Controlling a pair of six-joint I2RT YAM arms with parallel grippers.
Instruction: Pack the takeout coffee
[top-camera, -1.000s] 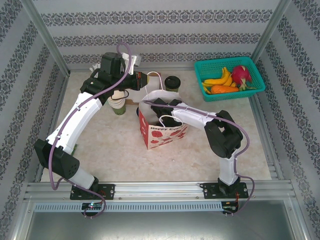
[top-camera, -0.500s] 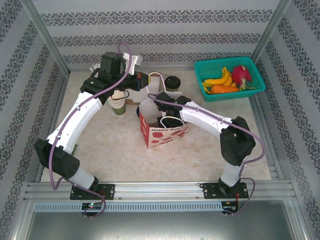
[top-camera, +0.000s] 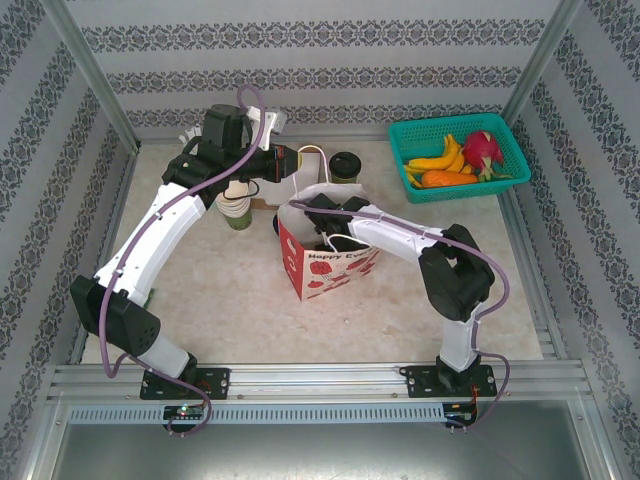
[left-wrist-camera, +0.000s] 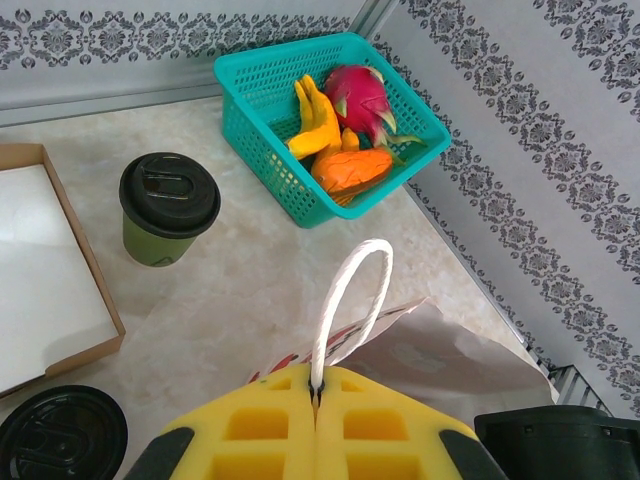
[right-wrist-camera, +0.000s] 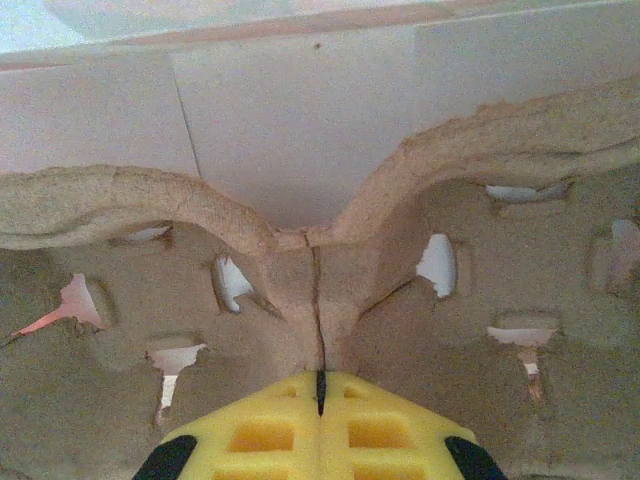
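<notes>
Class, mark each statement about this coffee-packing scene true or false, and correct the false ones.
1. The takeout coffee stands on the table, outside the paper bag. True.
2. The left tool is open. False: it is shut on the bag's white handle.
3. The teal basket holds fruit. True.
4. The coffee has no lid. False: a black lid covers it.
5. The right tool grips a banana. False: it is shut on a pulp cup carrier.
</notes>
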